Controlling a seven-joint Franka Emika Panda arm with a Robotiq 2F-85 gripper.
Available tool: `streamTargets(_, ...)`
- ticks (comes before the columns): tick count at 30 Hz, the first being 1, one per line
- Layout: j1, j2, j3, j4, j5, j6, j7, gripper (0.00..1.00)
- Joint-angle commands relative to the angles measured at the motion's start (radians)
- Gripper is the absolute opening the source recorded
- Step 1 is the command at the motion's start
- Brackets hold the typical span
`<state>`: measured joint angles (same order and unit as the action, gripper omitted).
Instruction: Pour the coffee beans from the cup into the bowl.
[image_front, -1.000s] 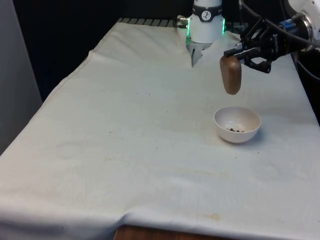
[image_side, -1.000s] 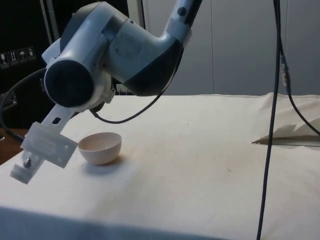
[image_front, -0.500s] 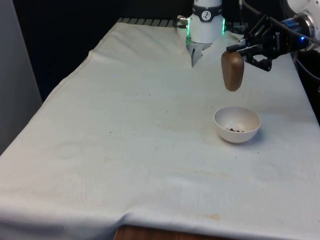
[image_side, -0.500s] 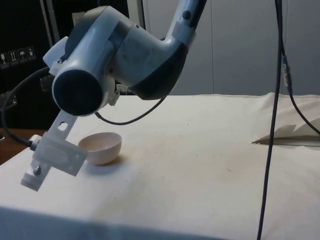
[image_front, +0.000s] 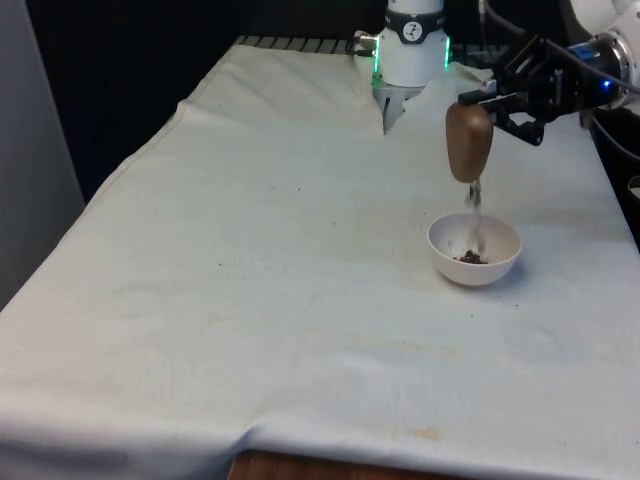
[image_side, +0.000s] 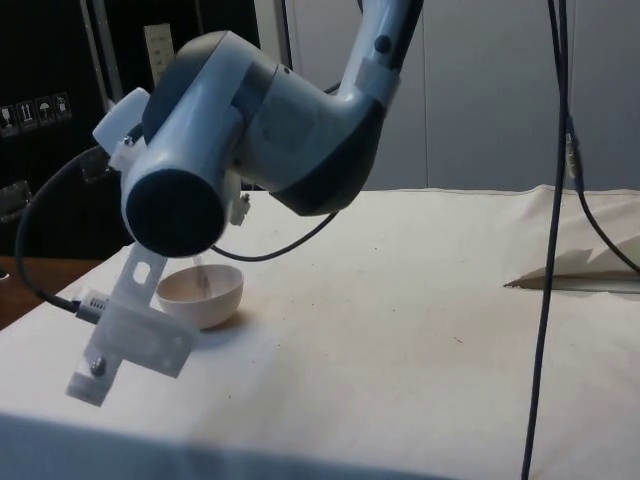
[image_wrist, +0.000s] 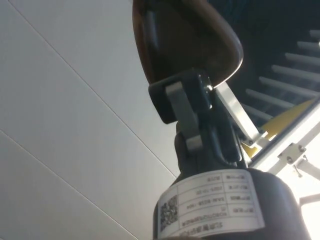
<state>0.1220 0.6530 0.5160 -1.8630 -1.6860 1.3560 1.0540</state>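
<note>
I'm seeing a brown cup (image_front: 468, 141), a white bowl (image_front: 475, 249) with dark beans (image_front: 468, 258) piling inside, black gripper (image_front: 492, 97), and a plain off-white cloth (image_front: 260, 260) showing faint brownish stains.

In the side view the arm's big joint (image_side: 250, 150) hides the cup and gripper, and covers part of the bowl (image_side: 205, 295); the falling beans (image_front: 475, 215) blur into a pale streak in the front view
</note>
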Motion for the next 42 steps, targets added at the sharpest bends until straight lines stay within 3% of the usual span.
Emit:
streamTargets(1,0.006,0.006,-0.003,0.003,-0.006,-0.008,-0.004,0.00)
streamTargets(8,0.007,0.033,0.011,0.006,-0.049,-0.058,-0.017,0.00)
streamTargets(9,0.000,0.027,0.015,0.001,-0.045,-0.049,-0.009,0.00)
streamTargets(10,0.007,0.036,0.012,0.006,-0.053,-0.063,-0.018,0.00)
streamTargets(16,0.007,0.052,0.018,0.007,-0.082,-0.090,-0.026,0.00)
streamTargets(17,0.000,0.048,0.021,0.002,-0.080,-0.083,-0.017,0.00)
streamTargets(18,0.006,0.056,0.020,0.006,-0.089,-0.097,-0.027,0.00)
streamTargets(29,-0.005,0.054,0.026,0.002,-0.093,-0.102,-0.013,0.00)
streamTargets(42,-0.004,0.056,0.025,0.003,-0.094,-0.105,-0.009,0.00)
